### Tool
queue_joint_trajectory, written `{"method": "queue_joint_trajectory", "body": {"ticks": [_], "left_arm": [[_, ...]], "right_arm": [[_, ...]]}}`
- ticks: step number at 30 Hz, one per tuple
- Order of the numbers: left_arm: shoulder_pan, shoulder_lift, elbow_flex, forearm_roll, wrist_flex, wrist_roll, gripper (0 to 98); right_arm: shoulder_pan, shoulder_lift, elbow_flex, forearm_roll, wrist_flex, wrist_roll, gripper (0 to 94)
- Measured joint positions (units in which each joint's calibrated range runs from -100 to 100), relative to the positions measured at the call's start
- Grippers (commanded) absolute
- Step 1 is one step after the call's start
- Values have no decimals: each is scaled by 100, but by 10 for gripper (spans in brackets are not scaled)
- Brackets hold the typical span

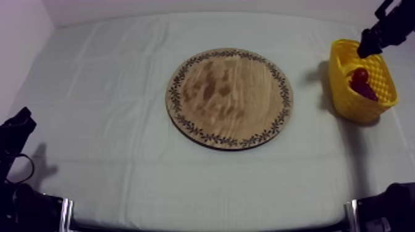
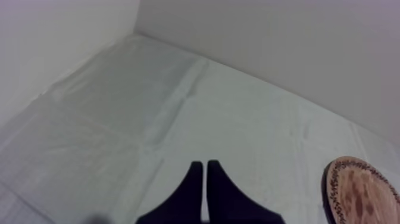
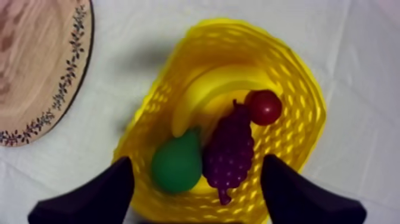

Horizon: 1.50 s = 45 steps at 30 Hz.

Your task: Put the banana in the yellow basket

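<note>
The banana [image 3: 208, 89] lies inside the yellow basket [image 3: 300, 89], curved along its far wall. With it are a green pear [image 3: 175, 167], a purple bunch of grapes [image 3: 229, 149] and a small red fruit [image 3: 263, 107]. My right gripper [image 3: 196, 190] hovers over the basket, open, with nothing between its fingers [image 3: 101, 193]. From above, the right gripper [image 1: 369, 46] hangs over the basket [image 1: 346, 92] at the table's right. The round wooden board [image 1: 228, 97] is bare at the middle. My left gripper [image 2: 206, 170] rests low at the left, fingers together as a wedge.
The grey-white cloth [image 1: 111, 92] covers the table, with walls behind and at the left. The board's patterned rim [image 3: 71, 89] lies a short way from the basket. My left arm [image 1: 15, 132] sits at the front left edge.
</note>
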Motion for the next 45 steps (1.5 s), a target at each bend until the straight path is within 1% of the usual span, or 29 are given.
{"method": "queue_joint_trajectory", "body": {"ticks": [6, 9, 12, 16, 18, 21, 26, 29, 32, 34, 37, 39, 41, 43, 45], "left_arm": [[0, 0, 0, 0, 0, -3, 1], [0, 0, 0, 0, 0, -3, 1], [0, 0, 0, 0, 0, -3, 1], [0, 0, 0, 0, 0, 0, 1], [0, 0, 0, 0, 0, 0, 1], [0, 0, 0, 0, 0, 0, 1], [0, 0, 0, 0, 0, 0, 1], [0, 0, 0, 0, 0, 0, 1], [0, 0, 0, 0, -6, 0, 1], [0, 0, 0, 0, -6, 0, 1], [0, 0, 0, 0, -6, 0, 1], [0, 0, 0, 0, -6, 0, 1], [0, 0, 0, 0, -6, 0, 1], [0, 0, 0, 0, -6, 0, 1], [0, 0, 0, 0, -6, 0, 1]], "right_arm": [[-42, -996, 786, -231, -666, 199, 443], [-104, -1484, 1206, -301, -818, 277, 379], [-171, -1990, 1632, -365, -1000, 318, 297], [-221, -2557, 2268, -485, -1394, 448, 163], [-221, -2804, 2579, -594, -1679, 511, 102], [-213, -3245, 3081, -776, -2081, 652, 45], [-219, -4039, 3939, -1167, -2462, 965, 15], [-203, -4521, 4399, -1430, -2477, 1204, 9], [-222, -5004, 4856, -1697, -2532, 1539, 6], [-258, -5349, 5191, -1830, -2694, 1754, 6], [-358, -5847, 5688, -2021, -3106, 2031, 5], [-418, -6204, 6071, -2063, -3427, 2120, 5], [-479, -6517, 6412, -2020, -3762, 2133, 5], [-554, -6847, 6728, -1813, -4028, 2087, 5], [-611, -7154, 6923, -1681, -4137, 1961, 35]]}}
